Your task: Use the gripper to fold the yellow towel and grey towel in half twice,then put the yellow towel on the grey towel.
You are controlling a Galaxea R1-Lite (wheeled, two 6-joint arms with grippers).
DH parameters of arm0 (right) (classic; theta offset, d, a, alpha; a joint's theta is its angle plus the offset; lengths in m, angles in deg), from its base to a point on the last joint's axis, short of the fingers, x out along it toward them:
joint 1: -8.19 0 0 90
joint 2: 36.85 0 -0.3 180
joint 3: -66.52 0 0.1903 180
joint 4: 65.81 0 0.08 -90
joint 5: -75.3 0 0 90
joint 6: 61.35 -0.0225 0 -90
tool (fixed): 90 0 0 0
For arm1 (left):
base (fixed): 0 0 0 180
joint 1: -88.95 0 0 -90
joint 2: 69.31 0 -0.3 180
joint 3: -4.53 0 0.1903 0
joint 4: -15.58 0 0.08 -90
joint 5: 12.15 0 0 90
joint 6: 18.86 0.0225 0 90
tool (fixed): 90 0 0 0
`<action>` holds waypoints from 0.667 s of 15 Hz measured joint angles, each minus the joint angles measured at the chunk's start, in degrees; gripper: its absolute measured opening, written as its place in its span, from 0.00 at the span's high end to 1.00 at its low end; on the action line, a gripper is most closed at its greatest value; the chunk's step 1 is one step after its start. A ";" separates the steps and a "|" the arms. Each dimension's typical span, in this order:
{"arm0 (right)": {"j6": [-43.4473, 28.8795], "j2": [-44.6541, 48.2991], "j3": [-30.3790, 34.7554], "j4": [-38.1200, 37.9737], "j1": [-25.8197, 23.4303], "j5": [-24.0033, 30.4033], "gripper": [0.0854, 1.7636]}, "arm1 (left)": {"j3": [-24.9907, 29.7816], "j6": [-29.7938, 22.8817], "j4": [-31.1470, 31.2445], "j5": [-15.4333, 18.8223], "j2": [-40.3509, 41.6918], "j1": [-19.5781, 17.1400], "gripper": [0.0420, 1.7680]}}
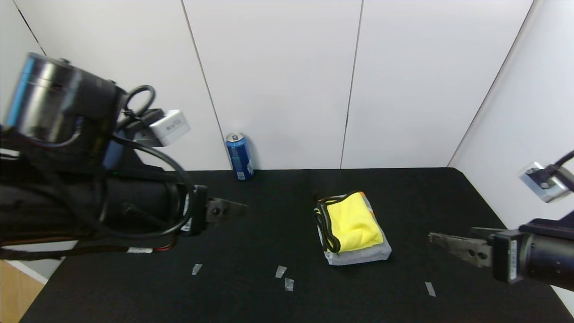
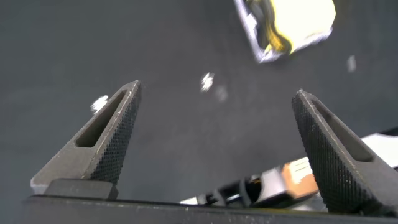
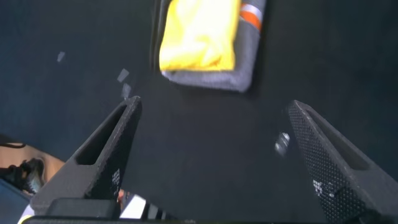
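Observation:
The folded yellow towel lies on top of the folded grey towel on the black table, right of centre. Both show again in the left wrist view, yellow towel over grey towel, and in the right wrist view, yellow towel over grey towel. My left gripper hovers open to the left of the stack, nothing between its fingers. Off to the stack's right, my right gripper stands open and empty, fingers wide apart.
A blue drink can stands at the table's back edge against the white wall. Several small tape pieces lie on the black tabletop near the front. White walls close the back and the right side.

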 joint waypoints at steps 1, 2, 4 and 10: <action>0.01 3.35 0.30 -2.18 -0.30 -0.77 0.04 | 1.38 0.48 1.71 -0.99 3.56 0.02 0.04; 0.04 6.25 0.76 -3.23 -1.60 -1.26 0.04 | 2.62 0.83 3.80 -1.87 7.14 0.05 0.04; 0.17 12.02 2.32 -4.21 -6.53 -1.58 0.04 | 4.96 1.16 8.27 -3.40 14.67 0.09 0.04; -0.02 28.75 9.92 -5.85 -20.81 0.30 0.04 | 12.57 1.35 18.20 -7.12 34.65 -6.45 0.03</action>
